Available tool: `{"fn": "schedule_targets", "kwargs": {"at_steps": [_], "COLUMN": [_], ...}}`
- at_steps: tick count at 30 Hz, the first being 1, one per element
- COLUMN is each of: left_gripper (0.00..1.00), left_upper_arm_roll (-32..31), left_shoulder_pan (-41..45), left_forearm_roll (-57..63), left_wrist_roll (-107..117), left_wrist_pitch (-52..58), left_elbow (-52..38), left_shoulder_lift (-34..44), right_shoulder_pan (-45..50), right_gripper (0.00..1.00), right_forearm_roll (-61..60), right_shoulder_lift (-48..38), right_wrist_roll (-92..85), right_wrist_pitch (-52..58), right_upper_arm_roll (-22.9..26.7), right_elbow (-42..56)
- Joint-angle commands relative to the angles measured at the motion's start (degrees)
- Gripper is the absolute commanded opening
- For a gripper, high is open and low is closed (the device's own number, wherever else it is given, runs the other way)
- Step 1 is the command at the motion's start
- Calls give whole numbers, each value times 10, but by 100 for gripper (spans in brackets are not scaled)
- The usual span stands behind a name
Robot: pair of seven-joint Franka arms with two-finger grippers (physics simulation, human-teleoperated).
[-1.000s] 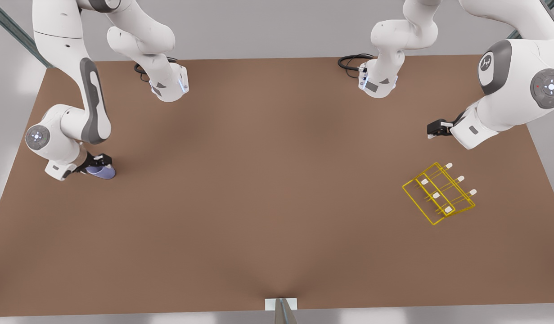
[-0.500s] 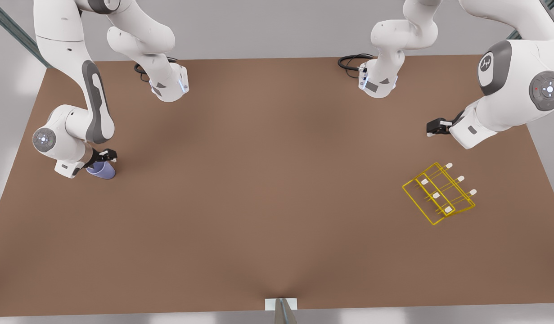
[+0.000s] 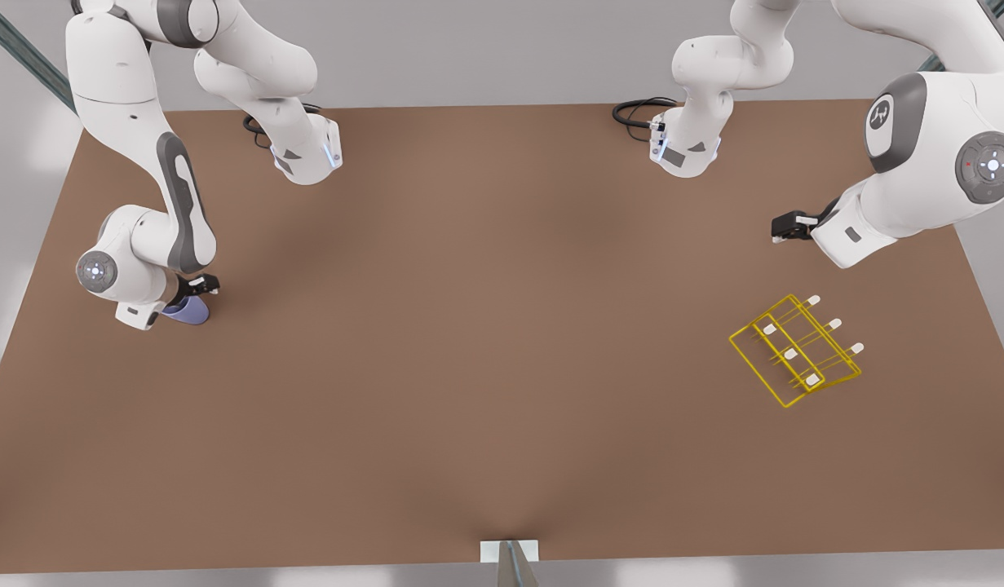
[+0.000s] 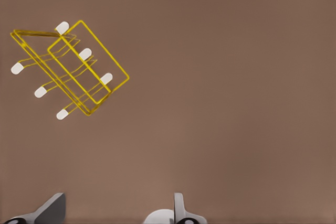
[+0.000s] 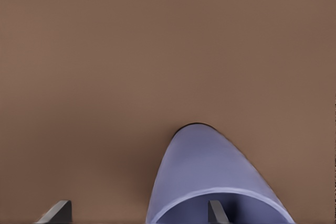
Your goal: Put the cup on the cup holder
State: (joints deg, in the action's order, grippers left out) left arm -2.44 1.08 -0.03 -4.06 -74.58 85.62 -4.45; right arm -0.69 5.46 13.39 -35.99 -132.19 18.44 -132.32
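Note:
The lavender-blue cup [image 3: 188, 311] is at the front view's left, on the brown table, standing upright with its mouth up. In the right wrist view the cup [image 5: 210, 171] sits close under the right gripper [image 5: 137, 211], which is open. One finger [image 5: 214, 211] is inside the rim and the other finger [image 5: 59, 211] is outside, so the cup's wall lies between them. The yellow wire cup holder [image 3: 795, 350] stands at the front view's right. My left gripper [image 3: 785, 228] waits open behind the cup holder [image 4: 68, 69], left gripper [image 4: 115, 209] empty.
Both arm bases [image 3: 306, 159] [image 3: 685, 151] and a black cable [image 3: 636, 110] sit along the table's far edge. A small grey bracket [image 3: 510, 554] juts in at the near edge. Bare brown table [image 3: 485, 326] lies between cup and holder.
The right arm's wrist has swung toward the front view's right and turned over the cup, which stays in nearly the same spot. The left arm barely moved.

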Motion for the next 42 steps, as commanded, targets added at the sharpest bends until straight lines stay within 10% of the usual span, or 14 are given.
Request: {"fn": "schedule_targets", "kwargs": {"at_steps": [1,6,10,17,30,42], "left_gripper": [100,100,100,100,100,100], "left_upper_arm_roll": [0,0,0,-1,-2,-4], "left_shoulder_pan": [0,0,0,1,3,4], "left_forearm_roll": [0,0,-1,-1,-1,-1], "left_wrist_roll": [-1,0,-1,0,1,30], "left_wrist_pitch": [3,8,12,18,15,25], "left_elbow": [0,0,0,-2,-3,-12], "left_shoulder_lift": [1,1,-2,-8,-9,-7], "right_shoulder_pan": [0,0,-1,1,26,288], "right_gripper": [79,78,40,23,21,21], "right_forearm_roll": [2,2,3,2,-21,-409], "right_shoulder_lift": [1,30,30,30,39,95], "right_wrist_roll": [-18,-19,-34,-28,-15,72], "right_wrist_pitch": [-2,-3,5,56,99,179], "right_upper_arm_roll": [0,0,0,0,-10,-30], "right_elbow": [0,21,26,58,110,325]}}
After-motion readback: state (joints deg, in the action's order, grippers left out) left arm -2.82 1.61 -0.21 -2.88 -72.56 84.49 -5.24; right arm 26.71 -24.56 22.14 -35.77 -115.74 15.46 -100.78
